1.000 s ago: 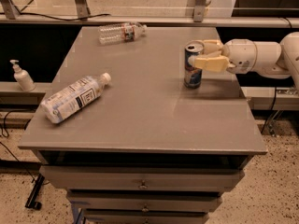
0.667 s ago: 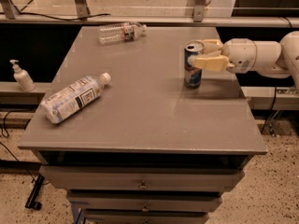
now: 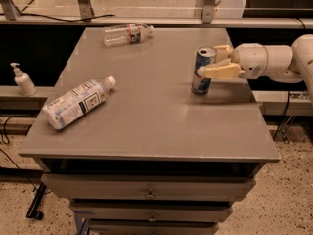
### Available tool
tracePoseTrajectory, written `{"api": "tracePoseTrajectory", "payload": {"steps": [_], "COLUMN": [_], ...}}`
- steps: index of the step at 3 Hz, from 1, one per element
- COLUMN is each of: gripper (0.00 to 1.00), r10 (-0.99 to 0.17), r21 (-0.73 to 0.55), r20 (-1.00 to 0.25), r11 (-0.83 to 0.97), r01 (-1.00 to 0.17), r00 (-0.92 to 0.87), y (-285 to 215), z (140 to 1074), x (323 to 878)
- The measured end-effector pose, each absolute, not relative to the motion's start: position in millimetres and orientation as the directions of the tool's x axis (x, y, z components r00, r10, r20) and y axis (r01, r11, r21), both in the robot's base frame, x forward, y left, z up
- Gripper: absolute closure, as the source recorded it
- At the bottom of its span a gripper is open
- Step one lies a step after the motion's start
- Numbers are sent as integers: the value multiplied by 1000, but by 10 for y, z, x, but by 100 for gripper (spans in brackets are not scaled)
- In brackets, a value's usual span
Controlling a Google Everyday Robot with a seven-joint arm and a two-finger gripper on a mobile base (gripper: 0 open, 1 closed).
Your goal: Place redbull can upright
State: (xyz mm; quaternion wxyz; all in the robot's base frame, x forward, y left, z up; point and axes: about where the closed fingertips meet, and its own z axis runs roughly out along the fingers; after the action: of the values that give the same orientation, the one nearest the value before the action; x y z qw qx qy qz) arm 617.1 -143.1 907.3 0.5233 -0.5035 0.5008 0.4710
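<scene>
The redbull can (image 3: 201, 83), blue and silver with a silver top, stands upright on the grey table (image 3: 146, 106) at its right side. My gripper (image 3: 208, 61) reaches in from the right at the can's upper half. Its cream fingers (image 3: 220, 72) sit on either side of the can and are releasing it. The can's base rests on the tabletop.
A clear plastic bottle with a white label (image 3: 76, 103) lies on its side at the table's left. Another bottle (image 3: 125, 34) lies at the far edge. A soap dispenser (image 3: 22, 80) stands on a ledge to the left. Drawers (image 3: 149, 194) sit under the tabletop.
</scene>
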Motion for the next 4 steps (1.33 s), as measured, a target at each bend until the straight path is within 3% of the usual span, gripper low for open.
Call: {"api": "tracePoseTrajectory", "payload": {"steps": [1,2,4], "gripper": [0,0,0], "r10": [-24,-35,-90], "r21": [-63,-74,-128], "r20": [-998,-997,-990], "r11": [28,35,215], "r01": [-998,-997,-968], "r00": [63,73,111], "y": [-1458,-1559,-2444], "z": [8974,8922,9059], "x": [6157,6162,6100]}}
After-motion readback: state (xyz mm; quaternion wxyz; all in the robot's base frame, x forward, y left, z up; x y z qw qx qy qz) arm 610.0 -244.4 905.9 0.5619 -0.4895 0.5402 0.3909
